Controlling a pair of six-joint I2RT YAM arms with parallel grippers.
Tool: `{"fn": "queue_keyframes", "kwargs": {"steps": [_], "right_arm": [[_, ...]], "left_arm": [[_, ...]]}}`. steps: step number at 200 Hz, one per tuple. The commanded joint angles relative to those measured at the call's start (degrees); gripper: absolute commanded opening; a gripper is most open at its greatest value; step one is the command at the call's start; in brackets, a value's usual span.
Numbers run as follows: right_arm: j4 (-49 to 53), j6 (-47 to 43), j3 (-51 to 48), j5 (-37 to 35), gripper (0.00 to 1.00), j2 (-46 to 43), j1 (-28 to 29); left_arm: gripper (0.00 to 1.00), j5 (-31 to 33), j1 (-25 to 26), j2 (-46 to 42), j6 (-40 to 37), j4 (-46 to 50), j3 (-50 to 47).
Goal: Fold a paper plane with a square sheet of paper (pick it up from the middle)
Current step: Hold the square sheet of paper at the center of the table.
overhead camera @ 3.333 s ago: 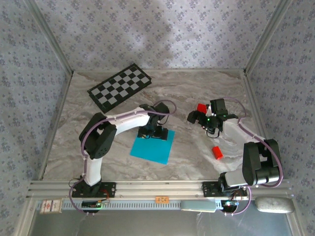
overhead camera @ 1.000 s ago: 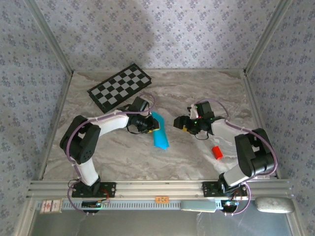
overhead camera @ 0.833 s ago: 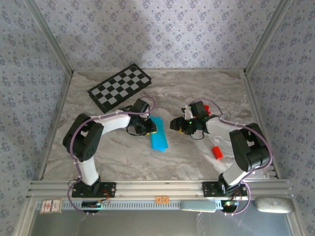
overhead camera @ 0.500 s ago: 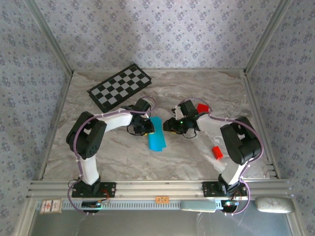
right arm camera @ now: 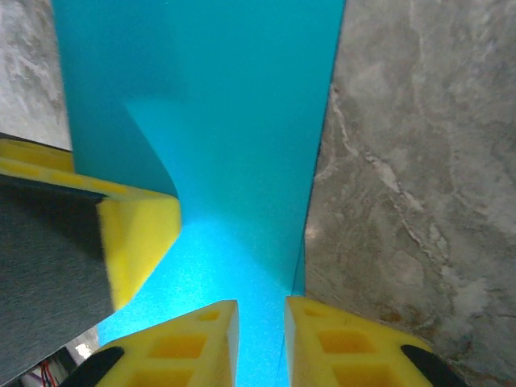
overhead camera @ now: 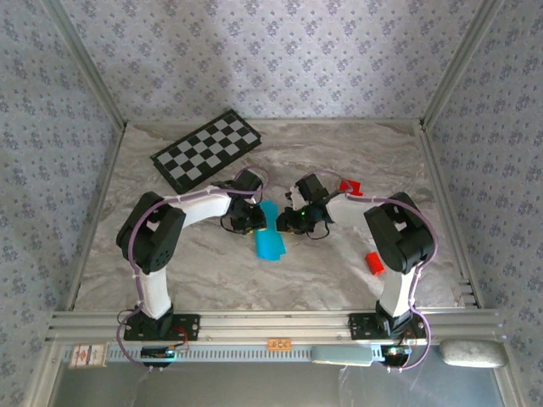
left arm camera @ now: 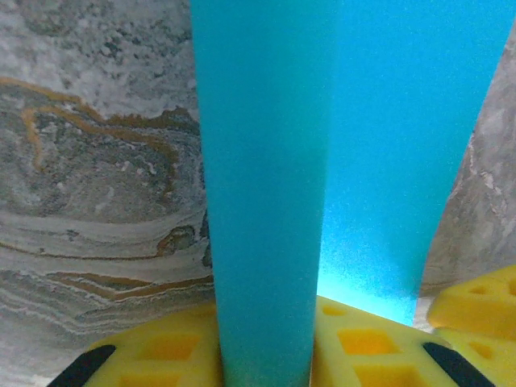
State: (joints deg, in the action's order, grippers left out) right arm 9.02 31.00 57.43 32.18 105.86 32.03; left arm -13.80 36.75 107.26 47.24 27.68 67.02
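Observation:
The square sheet of paper (overhead camera: 271, 240) is bright cyan and hangs bent into a narrow strip between both grippers, mid-table. My left gripper (overhead camera: 255, 222) is shut on its left side. In the left wrist view a curled band of the sheet (left arm camera: 262, 201) runs up between the yellow fingers (left arm camera: 157, 351) of that gripper (left arm camera: 264, 355). My right gripper (overhead camera: 288, 223) meets the sheet from the right. In the right wrist view the right gripper (right arm camera: 260, 343) has its jaws a narrow gap apart, still closing over the sheet's edge (right arm camera: 242, 161). The left gripper's yellow fingertip (right arm camera: 139, 234) shows close by.
A black-and-white checkered board (overhead camera: 206, 150) lies at the back left. One red block (overhead camera: 350, 186) sits behind the right arm and another (overhead camera: 374, 263) lies at the front right. Patterned walls close in three sides of the marble table (overhead camera: 212, 271).
The right gripper has swung left from near the red block to the sheet and narrowed its jaws over the sheet's edge. The left gripper still holds the sheet, lifted earlier from lying flat.

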Motion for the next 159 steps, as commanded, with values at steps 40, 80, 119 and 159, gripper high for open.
{"fn": "queue_keyframes", "kwargs": {"steps": [40, 80, 119, 159], "right_arm": [[6.9, -1.3, 2.3, -3.6, 0.18, 3.5, 1.4], [10.0, 1.1, 2.5, -6.7, 0.17, 5.0, 1.7], [10.7, 2.4, 3.2, -7.1, 0.17, 6.0, 1.8], [9.5, 3.1, 3.5, -4.5, 0.17, 6.1, 1.5]], "left_arm": [[0.3, 2.1, 0.3, -0.4, 1.1, 2.1, 0.8], [0.45, 4.6, 0.4, -6.3, 6.1, 0.0, -3.6], [0.5, 3.6, 1.0, -9.9, 10.1, -4.1, -9.3], [0.49, 2.8, 2.0, -7.9, 9.7, -4.8, -9.6]]}}
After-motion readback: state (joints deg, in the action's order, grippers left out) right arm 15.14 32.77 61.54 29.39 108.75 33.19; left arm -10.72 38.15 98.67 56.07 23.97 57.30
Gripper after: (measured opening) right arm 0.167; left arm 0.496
